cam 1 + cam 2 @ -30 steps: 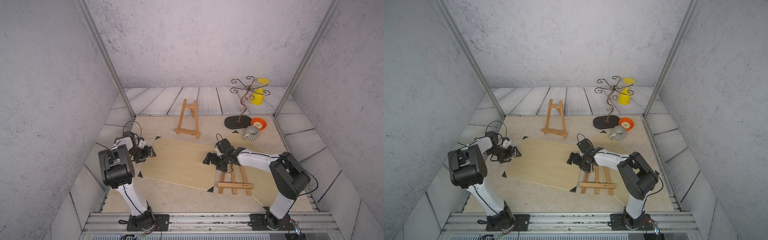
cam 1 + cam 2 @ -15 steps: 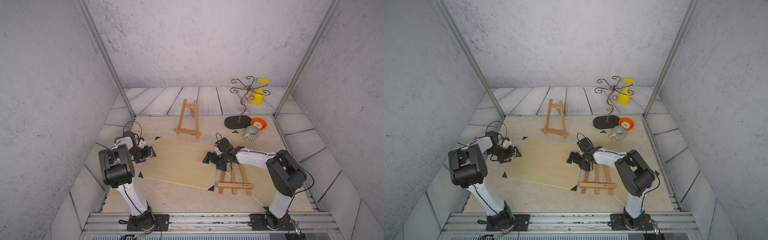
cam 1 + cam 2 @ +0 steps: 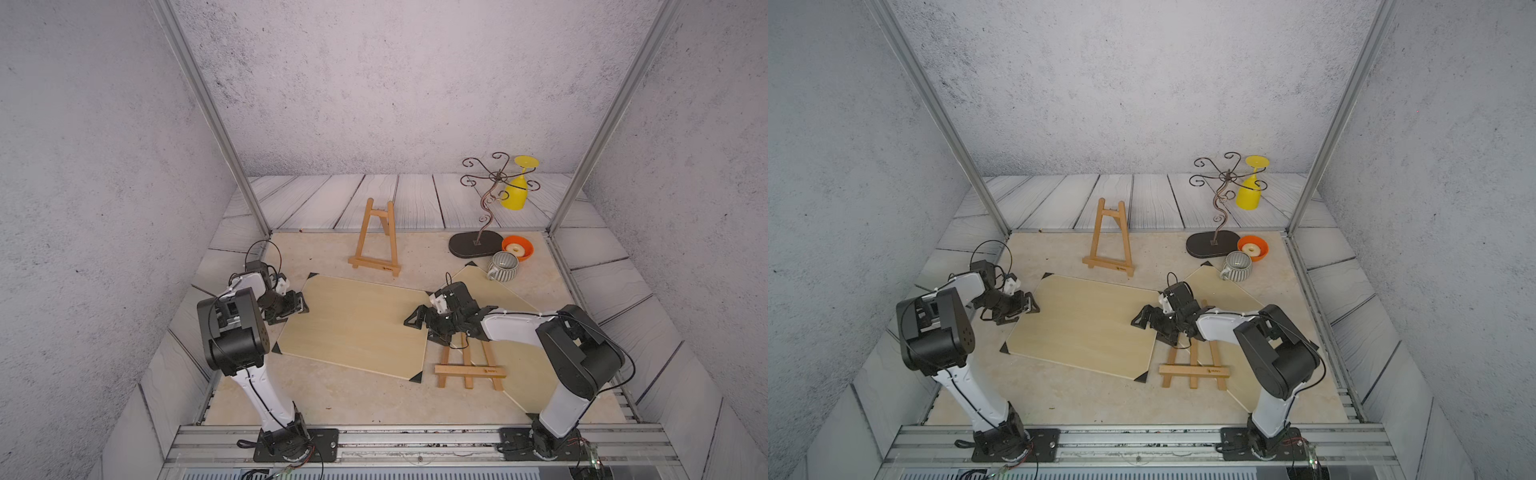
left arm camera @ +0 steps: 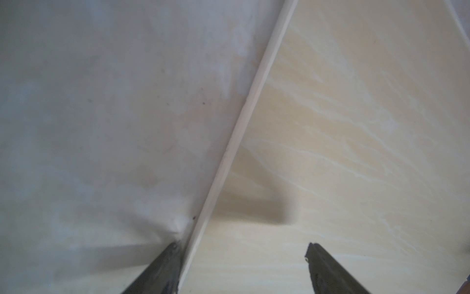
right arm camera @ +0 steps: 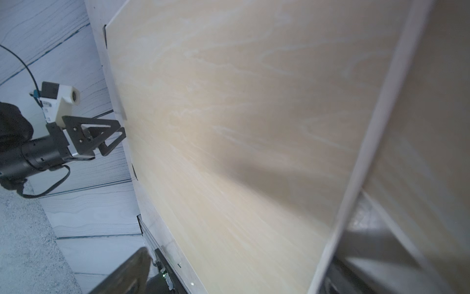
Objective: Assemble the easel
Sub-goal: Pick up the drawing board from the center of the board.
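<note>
change: barely any; the right arm has shifted slightly by the wooden board [image 3: 353, 322], which lies flat on the worktop [image 3: 332, 399] as before.
left gripper [image 3: 296, 306]: open and unmoved, its jaws straddling the board's near end.
right gripper [image 3: 424, 327]: wide open at the opposite end, nothing clamped.
easels: standing easel [image 3: 374, 241] is upright behind the board; flat easel [image 3: 469, 368] lies beside the right arm.
meaning: both ends look lined up for a two-armed lift onto the standing easel, which has not begun.

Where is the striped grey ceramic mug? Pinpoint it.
Both top views show the striped grey mug at the far right, just in front of the orange bowl and the wire stand's black base.
</note>
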Robot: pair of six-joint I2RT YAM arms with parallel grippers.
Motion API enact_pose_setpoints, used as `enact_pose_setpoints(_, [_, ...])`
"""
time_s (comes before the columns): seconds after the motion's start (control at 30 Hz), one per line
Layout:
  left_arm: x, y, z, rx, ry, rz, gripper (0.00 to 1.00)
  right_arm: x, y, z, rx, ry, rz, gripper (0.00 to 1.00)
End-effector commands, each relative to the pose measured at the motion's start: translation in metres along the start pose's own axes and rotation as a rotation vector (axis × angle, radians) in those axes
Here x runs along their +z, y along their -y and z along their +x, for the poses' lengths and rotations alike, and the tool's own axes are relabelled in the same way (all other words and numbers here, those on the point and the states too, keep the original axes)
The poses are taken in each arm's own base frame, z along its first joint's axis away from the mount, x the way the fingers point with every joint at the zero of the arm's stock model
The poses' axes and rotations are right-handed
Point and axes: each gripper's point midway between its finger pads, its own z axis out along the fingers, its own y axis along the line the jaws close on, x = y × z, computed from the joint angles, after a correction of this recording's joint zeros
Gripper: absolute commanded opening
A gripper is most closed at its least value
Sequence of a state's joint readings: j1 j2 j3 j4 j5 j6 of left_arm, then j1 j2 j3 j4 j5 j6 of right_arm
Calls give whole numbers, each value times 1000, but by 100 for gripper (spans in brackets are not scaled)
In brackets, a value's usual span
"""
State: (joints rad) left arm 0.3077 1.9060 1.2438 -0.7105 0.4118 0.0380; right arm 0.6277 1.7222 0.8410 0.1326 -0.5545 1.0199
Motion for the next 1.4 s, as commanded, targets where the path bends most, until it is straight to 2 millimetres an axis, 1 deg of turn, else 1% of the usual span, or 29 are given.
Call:
enact_pose_setpoints(0.0, [12, 42, 49, -92, -205, 202, 79, -35, -119, 12, -268, -21, -398, 94])
enact_pose_setpoints(0.07, [12, 42, 47, -93, -202, 210, 80, -40, -123, 15, -291, -23, -415, 92])
enact_pose_setpoints(0.13, [11, 40, 45, -95, -201, 208, 79, -44, -121, 15, -319, -4, -401, 91])
enact_pose_setpoints(0.17, [10, 38, 46, -97, -203, 200, 79, -41, -114, 13, -313, 4, -363, 89])
enact_pose_setpoints(0.27, [7, 39, 43, -92, -187, 200, 79, -31, -107, 8, -320, -10, -313, 82])
enact_pose_setpoints(0.33, [4, 41, 40, -90, -175, 206, 79, -24, -103, 3, -315, -1, -292, 73])
enact_pose_setpoints(0.43, [2, 42, 37, -88, -159, 204, 79, -19, -105, -2, -323, -4, -283, 60])
enact_pose_setpoints(0.5, [3, 42, 39, -93, -163, 207, 79, -20, -101, -2, -330, 4, -263, 52])
enact_pose_setpoints(0.6, [1, 42, 39, -91, -156, 198, 79, -24, -94, -1, -337, 16, -228, 38])
enact_pose_setpoints(0.7, [-1, 41, 36, -97, -137, 190, 79, -32, -97, 1, -356, 27, -231, 22])
enact_pose_setpoints(0.73, [-2, 42, 35, -99, -131, 193, 79, -36, -98, 0, -364, 41, -223, 18])
enact_pose_setpoints(0.8, [-5, 43, 32, -101, -114, 195, 79, -43, -102, 1, -388, 58, -223, 14])
enact_pose_setpoints(0.9, [-13, 44, 26, -98, -82, 180, 79, -58, -113, -1, -425, 92, -241, 3])
enact_pose_setpoints(0.93, [-19, 45, 23, -98, -63, 181, 79, -64, -119, -2, -441, 109, -256, 0])
enact_pose_setpoints(1.07, [-46, 50, 3, -120, 60, 196, 80, -91, -149, -3, -536, 157, -331, 0])
enact_pose_setpoints(1.17, [-71, 50, -14, -139, 151, 203, 81, -111, -163, -6, -610, 197, -358, 0])
enact_pose_setpoints(1.27, [-96, 45, -25, -154, 225, 172, 80, -137, -174, -19, -654, 265, -393, 0])
enact_pose_setpoints(1.37, [-124, 48, -36, -161, 312, 177, 80, -159, -187, -29, -721, 334, -401, 0])
